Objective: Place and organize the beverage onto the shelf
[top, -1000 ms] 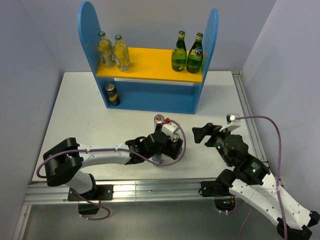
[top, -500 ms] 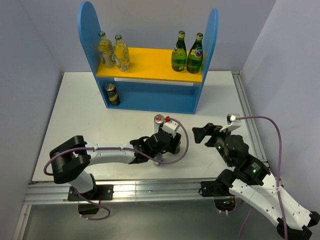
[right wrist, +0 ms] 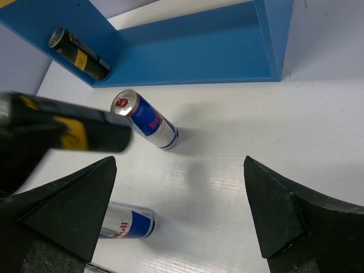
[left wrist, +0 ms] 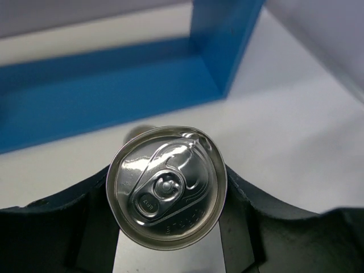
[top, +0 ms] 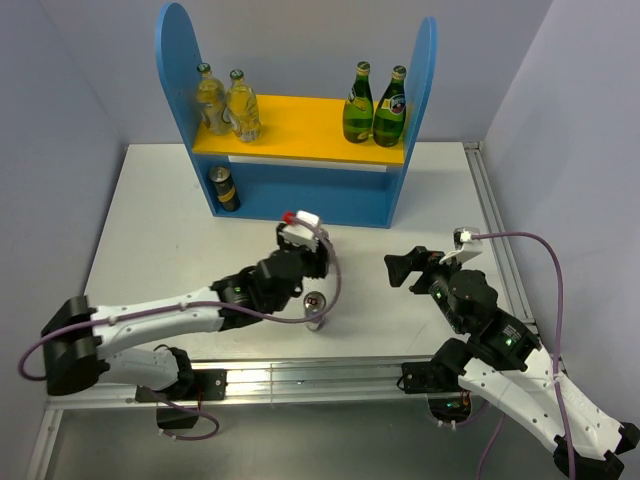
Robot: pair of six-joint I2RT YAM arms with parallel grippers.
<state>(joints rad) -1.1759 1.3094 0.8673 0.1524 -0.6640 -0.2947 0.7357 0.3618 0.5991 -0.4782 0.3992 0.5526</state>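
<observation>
My left gripper is shut on an upright can; only its silver top shows, between the two dark fingers. It hangs over the table in front of the blue shelf. In the right wrist view a blurred black-and-yellow shape reaches in from the left. Two slim silver cans with red-blue marks stand on the table; the top view shows only the near one. My right gripper is open and holds nothing, to the right of both cans.
On the yellow upper board stand two pale-yellow bottles at the left and two green bottles at the right. A black-gold can stands at the left of the lower level. Grey walls enclose the table.
My left gripper went from open to shut on the can, then moved left and toward the shelf. The near silver can and the right arm stayed put.
</observation>
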